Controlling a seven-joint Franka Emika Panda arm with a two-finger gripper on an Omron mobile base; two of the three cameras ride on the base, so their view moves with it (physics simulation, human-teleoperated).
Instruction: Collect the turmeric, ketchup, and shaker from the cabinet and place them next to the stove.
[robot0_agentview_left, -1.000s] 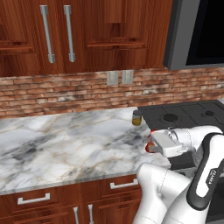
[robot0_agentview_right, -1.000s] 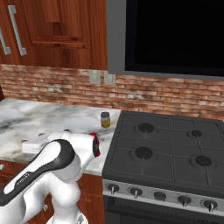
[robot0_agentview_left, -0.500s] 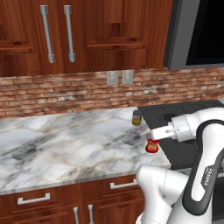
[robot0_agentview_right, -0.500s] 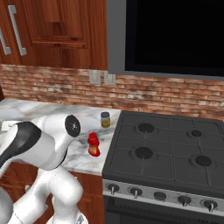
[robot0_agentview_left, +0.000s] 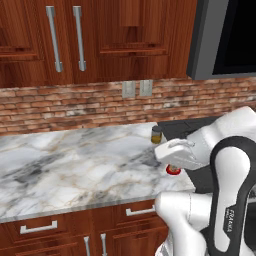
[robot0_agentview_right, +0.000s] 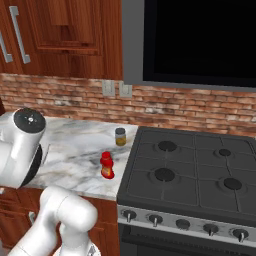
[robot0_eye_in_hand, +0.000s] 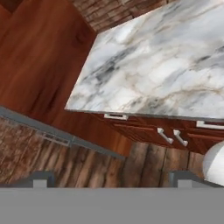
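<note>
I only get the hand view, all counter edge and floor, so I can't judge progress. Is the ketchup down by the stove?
Observer: Yes. The ketchup stands upright on the counter, just off the stove edge.
Operator: And the turmeric?
Observer: The turmeric stands upright too, farther back along the same stove edge, nearer the brick wall.
Operator: Are the two touching?
Observer: No, bare counter lies between them.
</note>
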